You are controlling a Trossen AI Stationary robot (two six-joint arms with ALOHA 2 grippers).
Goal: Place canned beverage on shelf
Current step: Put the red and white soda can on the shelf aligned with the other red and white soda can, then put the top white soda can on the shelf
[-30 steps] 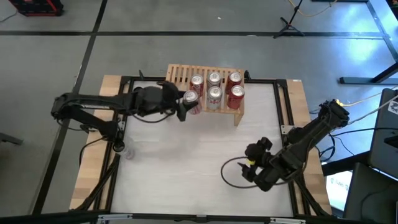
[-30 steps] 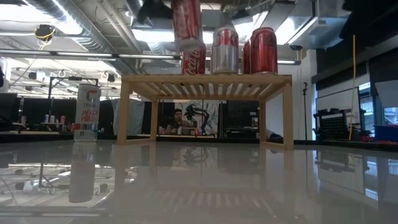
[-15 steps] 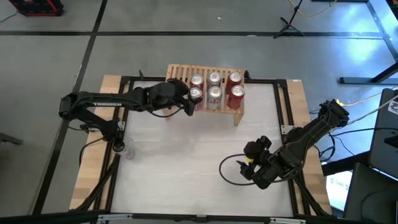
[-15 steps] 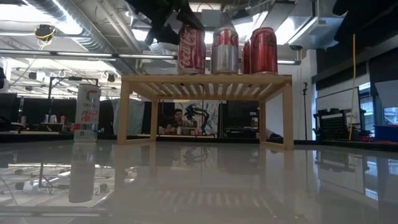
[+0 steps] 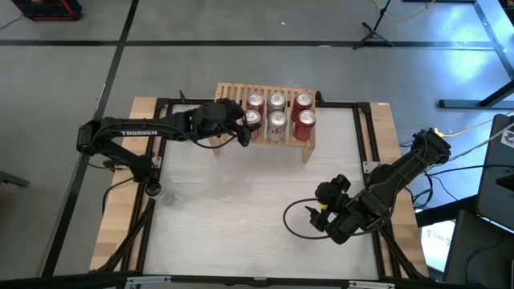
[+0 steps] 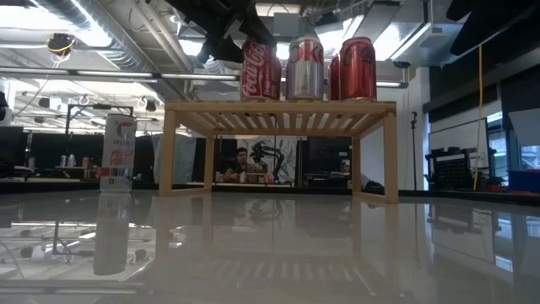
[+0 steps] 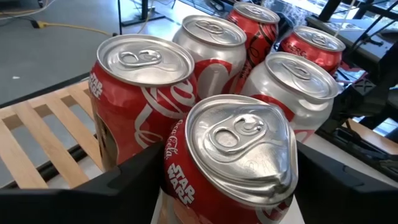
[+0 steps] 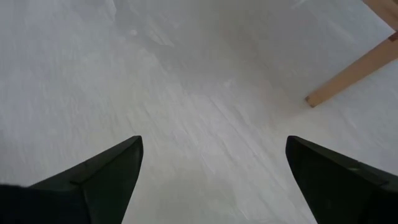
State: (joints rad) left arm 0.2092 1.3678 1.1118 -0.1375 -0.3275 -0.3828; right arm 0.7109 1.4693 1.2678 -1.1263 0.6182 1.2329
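Top centre, the left pincer [image 5: 247, 128] grips a dented red cola can [image 7: 230, 162] on the low light-wood slatted shelf [image 5: 229, 97]; lower right, the right pincer [image 5: 320, 215] gapes over the white surface [image 5: 233, 209].

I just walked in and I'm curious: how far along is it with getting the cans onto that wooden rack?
Five cans already stand on the shelf. The left gripper holds a sixth, a red cola can, upright at the shelf's near edge; it is not let go yet. One more can waits on the table. The right gripper hangs open, idle.
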